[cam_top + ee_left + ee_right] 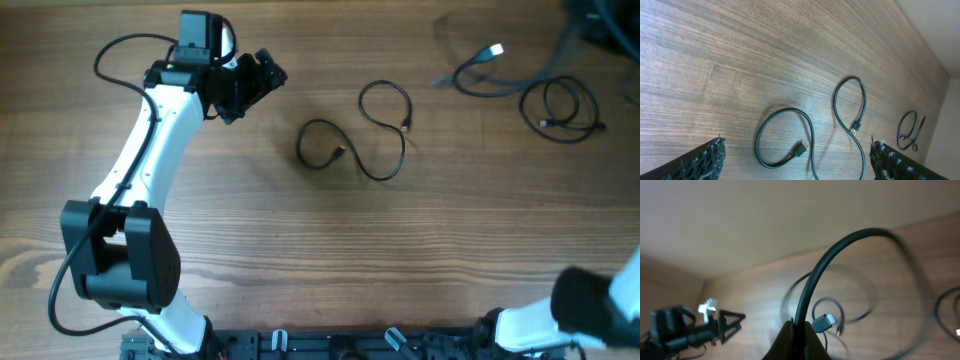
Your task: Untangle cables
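A thin black cable (372, 132) lies in an S-shaped loop at the table's centre; it also shows in the left wrist view (810, 131). My left gripper (262, 75) is open and empty, above the table to the left of that cable; its fingers (797, 146) straddle the view. A second black cable (480, 78) with a silver plug (493, 50) lies at the far right. My right gripper (800, 330) is shut on this cable, which arcs up from the jaws (840, 250). A third coiled cable (560, 105) lies beside it.
The wooden table (300, 240) holds nothing else. My right arm's base (590, 305) sits at the front right corner. A dark shape (605, 15) at the far right top edge is partly out of view. The left arm shows in the right wrist view (695, 327).
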`<state>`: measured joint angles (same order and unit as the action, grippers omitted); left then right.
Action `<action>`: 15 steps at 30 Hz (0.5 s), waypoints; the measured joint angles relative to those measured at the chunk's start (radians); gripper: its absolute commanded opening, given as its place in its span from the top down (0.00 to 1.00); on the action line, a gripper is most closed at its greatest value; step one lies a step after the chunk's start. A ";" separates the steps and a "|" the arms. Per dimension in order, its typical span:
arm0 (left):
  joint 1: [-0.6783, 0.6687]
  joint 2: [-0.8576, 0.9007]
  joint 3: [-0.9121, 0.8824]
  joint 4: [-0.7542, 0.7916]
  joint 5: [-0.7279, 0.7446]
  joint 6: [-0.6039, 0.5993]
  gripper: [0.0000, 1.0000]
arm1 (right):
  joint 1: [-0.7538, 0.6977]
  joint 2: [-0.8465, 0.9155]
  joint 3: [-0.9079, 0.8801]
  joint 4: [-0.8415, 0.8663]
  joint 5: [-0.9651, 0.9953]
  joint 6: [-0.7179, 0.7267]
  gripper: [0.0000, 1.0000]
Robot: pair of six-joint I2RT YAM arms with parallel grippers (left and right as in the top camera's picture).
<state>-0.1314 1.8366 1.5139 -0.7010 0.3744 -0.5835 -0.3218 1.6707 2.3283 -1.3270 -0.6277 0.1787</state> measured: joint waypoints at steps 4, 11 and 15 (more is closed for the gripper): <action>0.000 0.000 0.000 -0.006 0.001 0.050 0.06 | -0.134 -0.111 0.003 -0.023 0.016 0.030 0.96; 0.000 0.000 0.000 -0.023 0.000 0.060 0.05 | -0.243 -0.074 0.005 -0.100 0.264 0.073 0.96; 0.000 0.000 0.000 -0.037 0.001 0.060 0.05 | -0.249 0.075 -0.015 -0.125 0.481 0.116 0.96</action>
<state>-0.1318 1.8362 1.5139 -0.7380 0.3752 -0.5240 -0.5709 1.7454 2.3135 -1.4517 -0.1467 0.2951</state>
